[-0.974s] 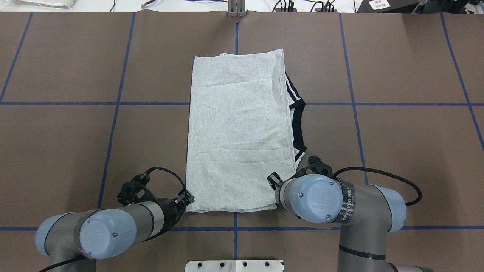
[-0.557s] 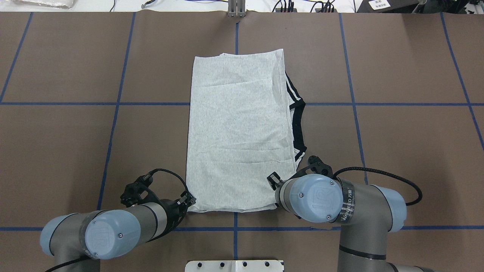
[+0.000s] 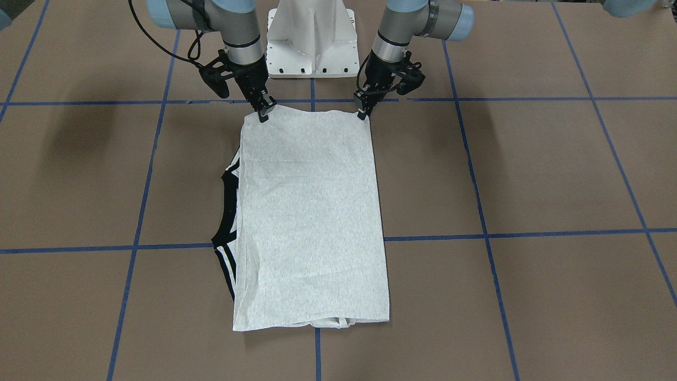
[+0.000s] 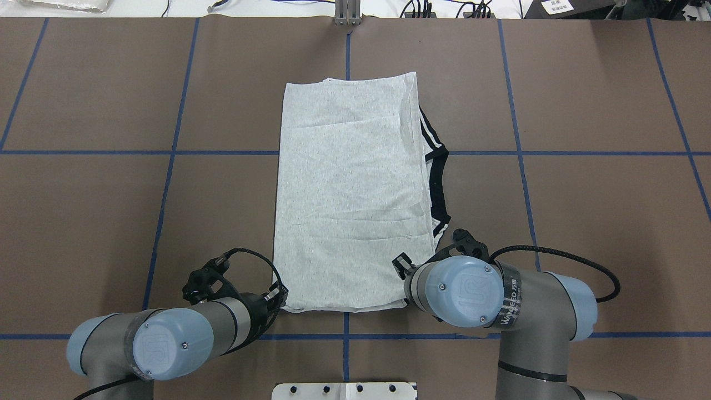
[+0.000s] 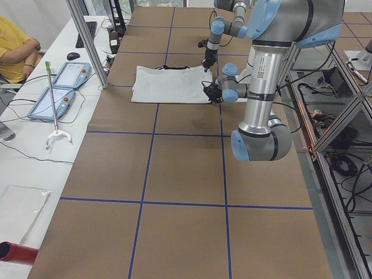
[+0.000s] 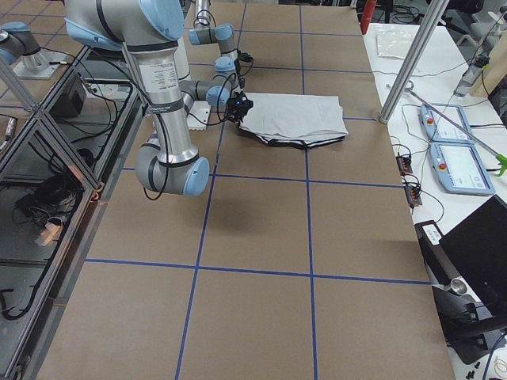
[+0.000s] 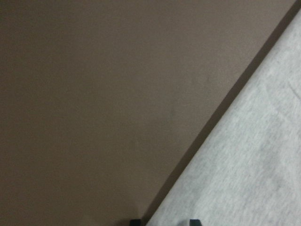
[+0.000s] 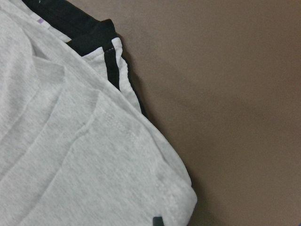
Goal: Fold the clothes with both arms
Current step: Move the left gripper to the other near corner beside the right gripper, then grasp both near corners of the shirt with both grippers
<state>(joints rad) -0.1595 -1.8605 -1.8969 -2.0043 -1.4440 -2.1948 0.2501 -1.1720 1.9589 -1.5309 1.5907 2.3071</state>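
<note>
The grey T-shirt (image 4: pixel 350 194) lies folded into a long rectangle on the brown table, print hidden, with its black collar (image 4: pixel 440 183) and striped shoulder poking out on the right side. My left gripper (image 4: pixel 278 294) is at the shirt's near left corner. In the left wrist view its fingertips (image 7: pixel 135 221) stand apart, straddling the shirt's edge (image 7: pixel 244 165). My right gripper (image 3: pixel 263 114) is down on the near right corner and looks shut on it. In the right wrist view one fingertip (image 8: pixel 157 220) rests on top of the cloth (image 8: pixel 70 165). The overhead view hides the right gripper under its wrist.
The white pedestal base (image 3: pixel 309 37) stands just behind both grippers. Blue tape lines (image 4: pixel 166 153) grid the table. Beyond the far edge are a metal post (image 5: pixel 87 40), teach pendants (image 5: pixel 58 87) and a seated person (image 5: pixel 17 49).
My left arm has barely moved, its gripper still at the shirt's near left corner. The right arm and the shirt have not moved.
</note>
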